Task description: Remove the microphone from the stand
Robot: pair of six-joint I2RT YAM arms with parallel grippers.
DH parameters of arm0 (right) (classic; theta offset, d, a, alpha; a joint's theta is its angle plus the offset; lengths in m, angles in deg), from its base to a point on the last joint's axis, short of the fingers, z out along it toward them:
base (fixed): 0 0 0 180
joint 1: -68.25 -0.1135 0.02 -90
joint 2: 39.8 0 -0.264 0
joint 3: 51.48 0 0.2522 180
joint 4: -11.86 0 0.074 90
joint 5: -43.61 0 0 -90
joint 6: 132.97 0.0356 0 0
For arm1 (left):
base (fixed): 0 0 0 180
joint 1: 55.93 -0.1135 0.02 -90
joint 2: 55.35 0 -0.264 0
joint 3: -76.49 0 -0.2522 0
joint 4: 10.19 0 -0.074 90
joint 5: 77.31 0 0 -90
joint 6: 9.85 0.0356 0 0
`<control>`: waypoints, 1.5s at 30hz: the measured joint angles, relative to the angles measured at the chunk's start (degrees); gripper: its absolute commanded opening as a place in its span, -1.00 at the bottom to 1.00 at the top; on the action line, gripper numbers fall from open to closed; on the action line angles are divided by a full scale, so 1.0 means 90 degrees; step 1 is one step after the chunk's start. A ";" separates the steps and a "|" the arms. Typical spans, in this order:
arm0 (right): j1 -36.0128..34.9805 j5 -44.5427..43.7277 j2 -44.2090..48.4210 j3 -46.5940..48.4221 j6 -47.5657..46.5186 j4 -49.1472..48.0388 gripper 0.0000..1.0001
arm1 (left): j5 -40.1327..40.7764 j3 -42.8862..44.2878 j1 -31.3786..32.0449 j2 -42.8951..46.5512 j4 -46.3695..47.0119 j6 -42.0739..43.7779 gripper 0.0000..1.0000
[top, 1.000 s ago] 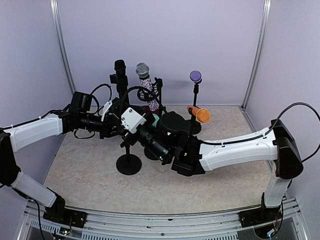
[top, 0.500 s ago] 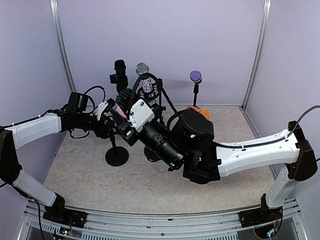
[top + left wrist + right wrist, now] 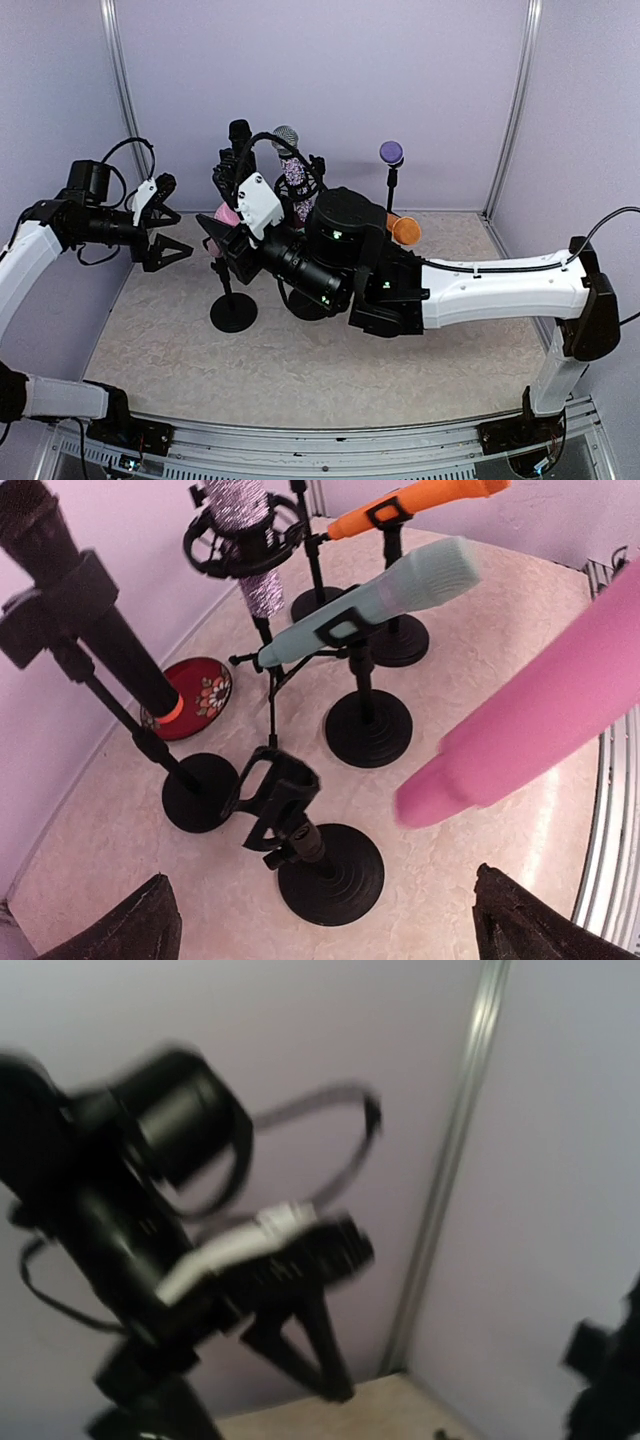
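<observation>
Notably, your right hand [image 3: 222, 242] was closed on the pink microphone [image 3: 540, 715], which hung tilted in the air above the desk [image 3: 520, 860], apart from every stand. Your left hand [image 3: 172, 222] stood wide and held nothing, well to the left of the group. The empty stand [image 3: 275, 798] rested on its round base just beside the stand of the black microphone [image 3: 80, 610]. Behind it, the teal microphone [image 3: 390, 590], orange microphone [image 3: 420, 502] and glittery microphone [image 3: 245, 540] sat in their holders. A red dish [image 3: 195, 695] lay near the wall.
</observation>
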 measured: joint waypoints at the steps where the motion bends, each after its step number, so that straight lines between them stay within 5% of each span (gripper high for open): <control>1: 0.0058 0.0143 -0.0117 0.0155 0.0175 0.0143 -0.88 | -0.0080 0.0129 0.0019 0.0107 -0.0223 0.0177 0.97; 10: 0.0272 0.1304 -0.1404 0.1467 0.1178 0.0806 -0.89 | -0.0466 0.0415 0.0617 0.0357 -0.1501 0.1093 0.65; 16: 0.0335 0.1814 -0.1566 0.1535 0.1644 0.0758 -0.89 | -0.0578 0.0413 0.0624 0.0357 -0.2062 0.1467 0.29; 22: 0.0442 0.2200 -0.1566 0.1438 0.2103 0.0296 -0.89 | -0.0724 0.0413 0.0624 0.0350 -0.2341 0.1712 0.17; 24: 0.0454 0.2273 -0.1566 0.1426 0.2183 0.0231 -0.86 | -0.0777 0.0408 0.0624 0.0350 -0.2392 0.1756 -0.06; 25: 0.0457 0.2302 -0.1566 0.1426 0.2212 0.0202 -0.77 | -0.0794 0.0408 0.0624 0.0350 -0.2409 0.1780 -0.20; 28: 0.0466 0.2310 -0.1566 0.1421 0.2300 0.0146 -0.01 | -0.0865 0.0410 0.0627 0.0338 -0.2477 0.1960 -0.60; 32: 0.0559 0.2242 -0.1566 0.1401 0.2399 0.0107 0.75 | -0.0889 0.0413 0.0610 0.0221 -0.2467 0.2127 -0.59; 37: 0.0568 0.1836 -0.1532 0.1183 0.2195 0.0087 0.93 | -0.0906 0.0206 0.0019 -0.0073 -0.2317 0.2127 -0.50; 45: 0.0797 0.1263 -0.1059 0.0330 0.2057 0.0367 0.83 | -0.0318 -0.0391 -0.1763 -0.0352 -0.1603 0.2280 -0.40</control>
